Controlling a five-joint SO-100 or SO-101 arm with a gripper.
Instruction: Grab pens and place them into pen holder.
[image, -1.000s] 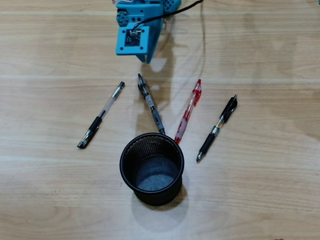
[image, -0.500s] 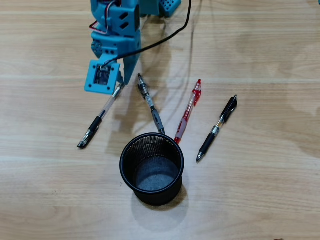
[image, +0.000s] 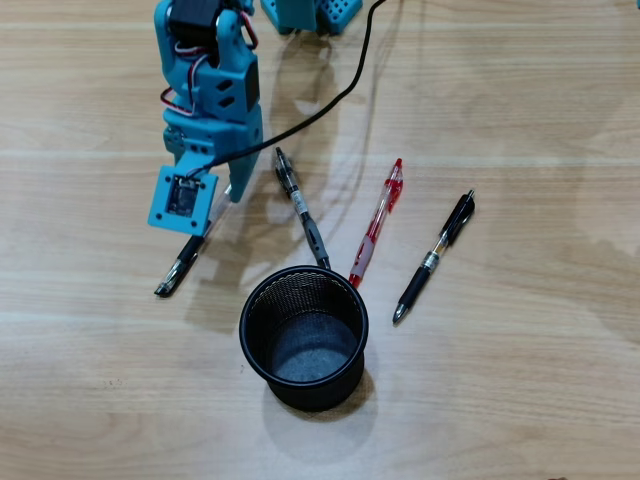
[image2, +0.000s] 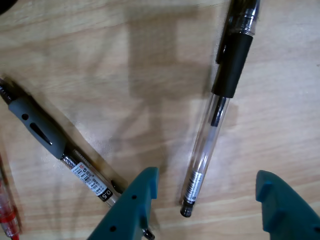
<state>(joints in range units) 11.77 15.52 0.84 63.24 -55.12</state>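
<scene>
In the overhead view my blue gripper (image: 212, 200) hovers over the upper end of the leftmost clear pen (image: 180, 265), hiding that end. In the wrist view the gripper (image2: 206, 176) is open. The same clear pen (image2: 210, 135) lies on the wood with its tail end between the two fingers (image2: 140, 200), untouched. A second clear pen (image: 302, 210) (image2: 42, 130), a red pen (image: 378, 220) and a black pen with a silver band (image: 435, 258) lie fanned out above the pen holder. The black mesh pen holder (image: 246, 322) stands upright with no pen in it.
The arm's black cable (image: 320, 105) trails over the wooden table from the top of the overhead view. The red pen's tip (image2: 7, 216) shows at the wrist view's lower left edge. Bare wood lies left and right of the pens.
The arm has swung from the top centre leftwards and down the overhead view, and now sits over the leftmost clear pen. Pens and holder have not moved.
</scene>
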